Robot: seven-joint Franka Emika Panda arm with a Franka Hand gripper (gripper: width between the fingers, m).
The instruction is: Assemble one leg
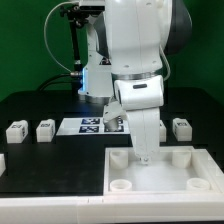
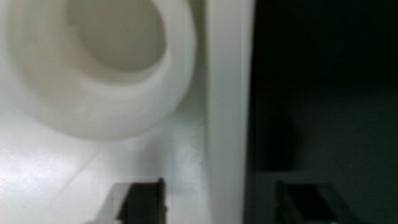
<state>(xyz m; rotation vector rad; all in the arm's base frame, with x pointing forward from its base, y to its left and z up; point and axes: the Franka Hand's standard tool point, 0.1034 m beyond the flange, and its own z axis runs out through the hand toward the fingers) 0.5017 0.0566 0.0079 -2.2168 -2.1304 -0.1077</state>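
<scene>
My gripper (image 1: 143,154) points straight down at the far rim of the large white tray-like piece (image 1: 160,172), between its two far corner sockets. In the wrist view the gripper (image 2: 222,200) is open and holds nothing. One dark fingertip (image 2: 139,198) is over the tray's white surface and the other is over the black table, with the tray's rim (image 2: 228,120) in the gap between them. A round socket (image 2: 116,60) shows close by. White legs with tags stand apart on the table: two on the exterior view's left (image 1: 15,128) (image 1: 44,128) and two on the right (image 1: 181,126).
The marker board (image 1: 88,125) lies on the black table behind the tray, partly hidden by the arm. Another white part (image 1: 2,161) shows at the exterior view's left edge. The tray has further sockets at its near corners (image 1: 119,186) (image 1: 200,185).
</scene>
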